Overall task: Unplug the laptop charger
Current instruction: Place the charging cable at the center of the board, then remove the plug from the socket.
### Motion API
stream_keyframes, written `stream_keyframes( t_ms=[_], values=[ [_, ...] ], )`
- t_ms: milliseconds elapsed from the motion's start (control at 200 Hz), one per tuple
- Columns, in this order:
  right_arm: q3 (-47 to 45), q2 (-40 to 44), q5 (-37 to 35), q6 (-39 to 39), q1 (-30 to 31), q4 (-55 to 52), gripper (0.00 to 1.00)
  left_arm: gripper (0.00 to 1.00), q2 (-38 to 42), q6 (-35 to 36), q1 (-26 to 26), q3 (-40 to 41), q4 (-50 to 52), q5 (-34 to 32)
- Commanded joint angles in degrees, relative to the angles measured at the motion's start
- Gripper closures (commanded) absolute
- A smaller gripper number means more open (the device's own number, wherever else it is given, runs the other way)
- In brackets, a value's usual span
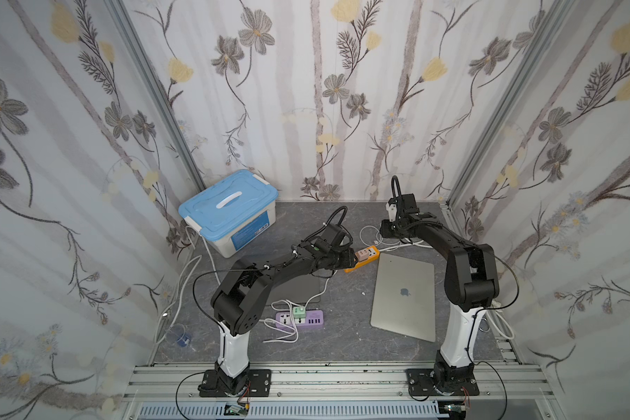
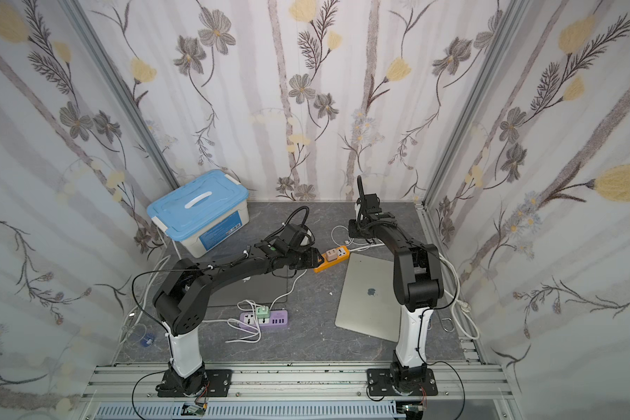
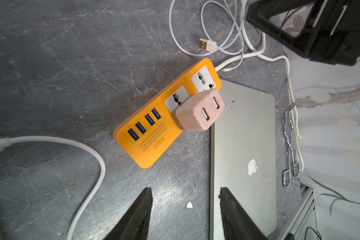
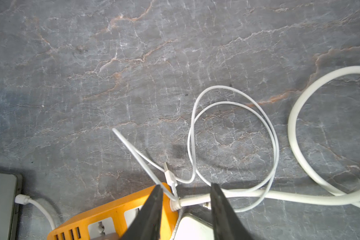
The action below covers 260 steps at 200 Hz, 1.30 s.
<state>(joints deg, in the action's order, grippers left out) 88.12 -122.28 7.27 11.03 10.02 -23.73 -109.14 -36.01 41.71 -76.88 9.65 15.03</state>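
Observation:
An orange power strip (image 1: 370, 254) lies on the grey table beside a shut silver laptop (image 1: 404, 294). A pink USB adapter (image 3: 197, 113) sits in one of the strip's sockets, and both its ports are empty. The thin white charger cable's USB plug (image 3: 207, 44) lies loose on the table past the strip's far end. My right gripper (image 4: 186, 187) hovers open just above that plug (image 4: 168, 174), holding nothing. My left gripper (image 3: 185, 193) is open too, over the table near the strip's USB end, one finger (image 3: 229, 207) above the silver laptop.
A second, dark grey laptop (image 1: 299, 287) lies under my left arm with a white cable (image 4: 21, 199) plugged into it. A blue-lidded box (image 1: 230, 211) stands at the back left. A purple power strip (image 1: 301, 318) with a green adapter lies in front. Metal tongs (image 3: 289, 145) lie by the right wall.

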Motion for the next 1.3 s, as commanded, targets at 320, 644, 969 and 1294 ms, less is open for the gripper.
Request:
stream_keyframes(
  t_ms=[320, 644, 969, 1294],
  values=[
    [-18.9, 19.0, -1.8, -0.1, 8.1, 11.1, 0.28, 0.48, -4.0, 0.1, -1.1, -3.2, 4.8, -3.2],
    [-23.8, 19.1, -2.4, 2.7, 13.7, 14.1, 0.26, 0.49, -7.8, 0.0, -1.5, -6.0, 7.3, -4.5],
    [-22.5, 16.4, -4.5, 2.8, 14.9, 13.9, 0.3, 0.49, -8.6, -1.4, -1.5, -4.2, 5.8, -4.2],
    [-21.0, 13.5, -5.2, 3.1, 15.1, 14.2, 0.33, 0.49, -8.1, -1.9, -1.8, -3.0, 5.3, -3.9]
  ],
)
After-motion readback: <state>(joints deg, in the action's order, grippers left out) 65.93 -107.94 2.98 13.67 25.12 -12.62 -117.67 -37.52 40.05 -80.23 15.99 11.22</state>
